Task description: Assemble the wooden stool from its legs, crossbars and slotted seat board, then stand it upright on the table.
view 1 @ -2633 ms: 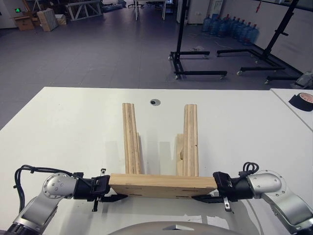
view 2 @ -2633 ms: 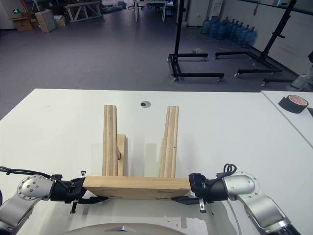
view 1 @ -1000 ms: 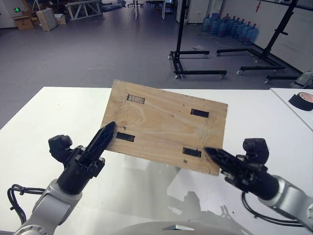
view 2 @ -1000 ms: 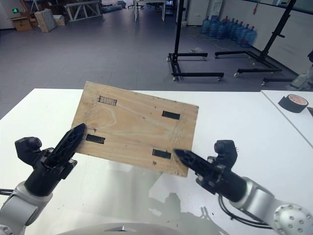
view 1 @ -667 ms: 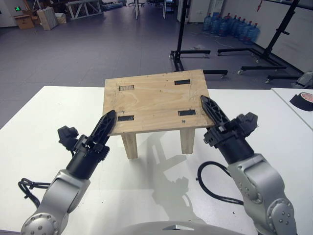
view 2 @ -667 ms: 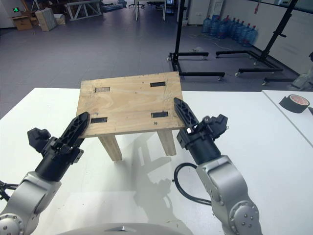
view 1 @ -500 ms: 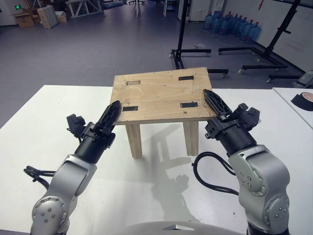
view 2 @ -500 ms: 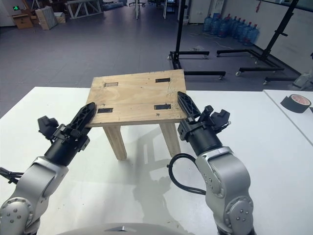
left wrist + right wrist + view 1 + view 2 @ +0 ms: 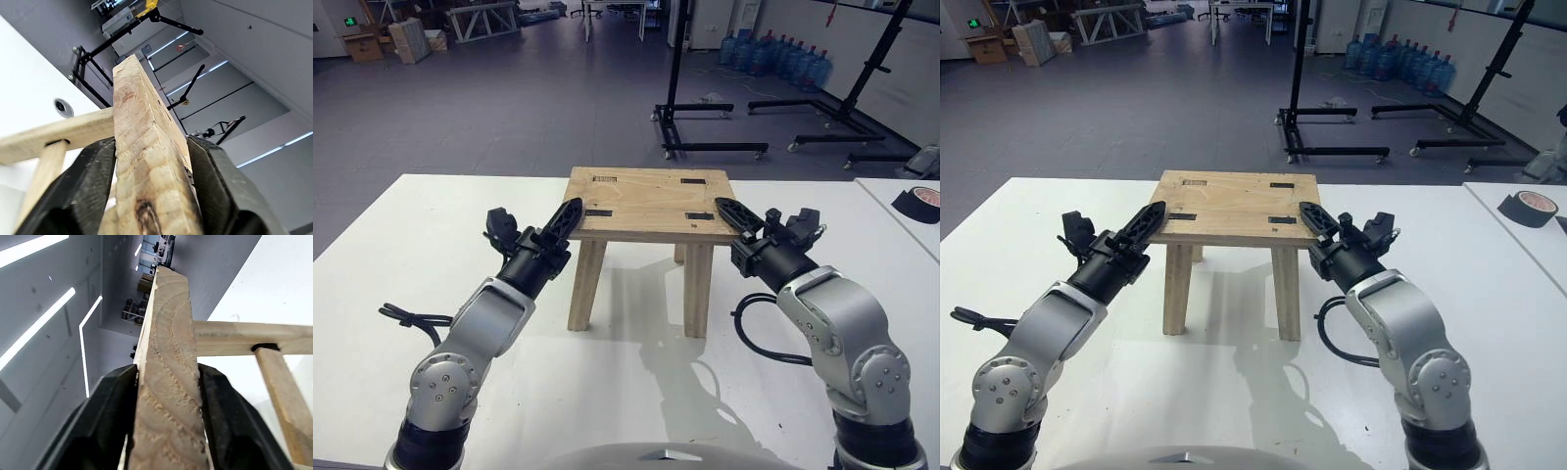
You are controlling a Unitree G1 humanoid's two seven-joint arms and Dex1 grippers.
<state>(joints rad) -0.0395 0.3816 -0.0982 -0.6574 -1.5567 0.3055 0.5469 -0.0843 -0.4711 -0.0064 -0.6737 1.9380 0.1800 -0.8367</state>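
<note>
On white table (image 9: 421,230), upright wooden stool (image 9: 651,202)

The scene was lit brightly and evenly from overhead. The white table (image 9: 372,255) was rendered very bright, close to washed out, with a soft sheen in the lower middle of the frame. A faint, soft-edged shadow was cast by the stool (image 9: 646,201) onto the tabletop just below and right of its legs. The hall floor (image 9: 509,88) in the upper half was left dimmer. In the wrist views, ceiling light strips (image 9: 39,326) were blown out to white, and the seat board (image 9: 142,147) was evenly lit along its edge.
</note>
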